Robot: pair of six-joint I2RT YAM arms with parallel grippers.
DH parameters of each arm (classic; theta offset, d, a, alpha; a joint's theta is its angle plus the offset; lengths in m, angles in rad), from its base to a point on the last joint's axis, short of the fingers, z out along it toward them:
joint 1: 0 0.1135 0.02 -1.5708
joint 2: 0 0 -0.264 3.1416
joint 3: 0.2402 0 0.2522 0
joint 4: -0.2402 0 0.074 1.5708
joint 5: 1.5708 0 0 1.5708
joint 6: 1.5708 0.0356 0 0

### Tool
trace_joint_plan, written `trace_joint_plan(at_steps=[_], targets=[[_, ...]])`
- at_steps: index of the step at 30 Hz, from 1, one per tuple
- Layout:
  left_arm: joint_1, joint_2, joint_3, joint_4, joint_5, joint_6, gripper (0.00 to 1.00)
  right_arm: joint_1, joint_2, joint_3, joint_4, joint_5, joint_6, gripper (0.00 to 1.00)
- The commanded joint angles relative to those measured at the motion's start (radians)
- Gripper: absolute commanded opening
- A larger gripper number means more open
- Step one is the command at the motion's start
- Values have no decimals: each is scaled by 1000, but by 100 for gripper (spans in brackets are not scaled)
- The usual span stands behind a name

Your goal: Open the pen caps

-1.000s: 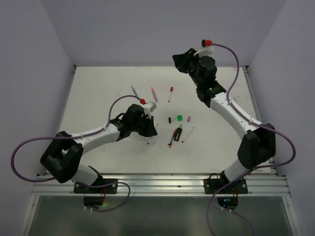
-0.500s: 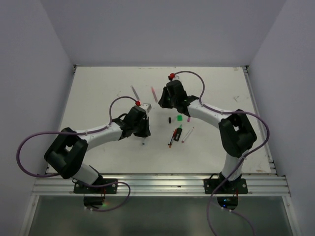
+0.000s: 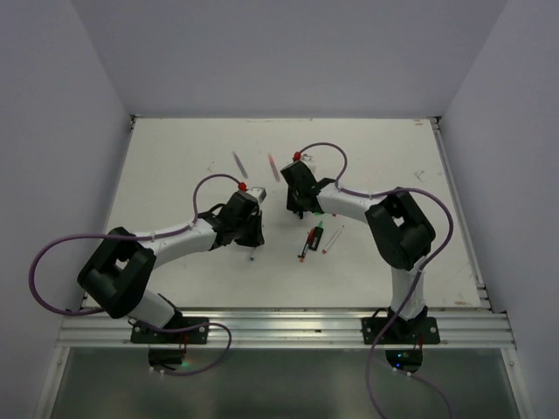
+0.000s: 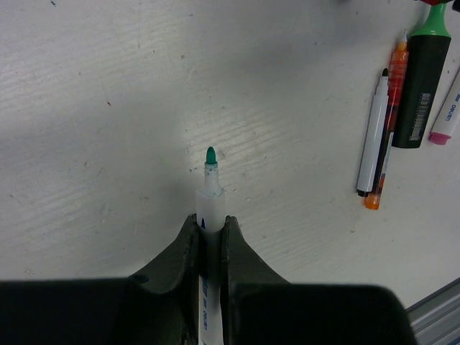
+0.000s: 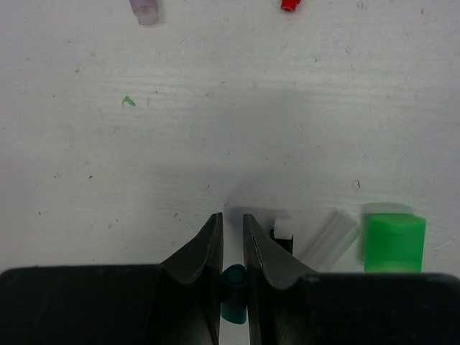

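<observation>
left gripper [image 4: 209, 223] clamps the uncapped teal pen [image 4: 210, 190]; right gripper [image 5: 231, 223] clamps a teal cap [image 5: 233, 287]. green cap [image 5: 392, 241] and red cap [image 5: 289, 4] lie loose. upper-centre pens [image 3: 273, 166]: cap state unclear.

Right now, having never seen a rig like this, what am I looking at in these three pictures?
Two robot arms, the left arm and the right arm, are bolted to a white table; the wide picture looks down from above. The other two pictures come from a camera on each wrist, looking along its pincer. The left pincer is shut on a whitish pen whose teal tip is bare. The right pincer is shut on the teal cap. Also lying on the table: a green-and-black highlighter, a green cap and a red cap.
</observation>
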Motion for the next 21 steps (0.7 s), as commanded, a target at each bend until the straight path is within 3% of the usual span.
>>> trace_joint_plan(at_steps=[1, 21], targets=[[5, -16, 2, 12, -9, 4, 0, 8, 30, 62, -52, 77, 7, 6], [22, 23, 22, 33, 20, 44, 0, 36, 123, 68, -97, 145, 146, 21]])
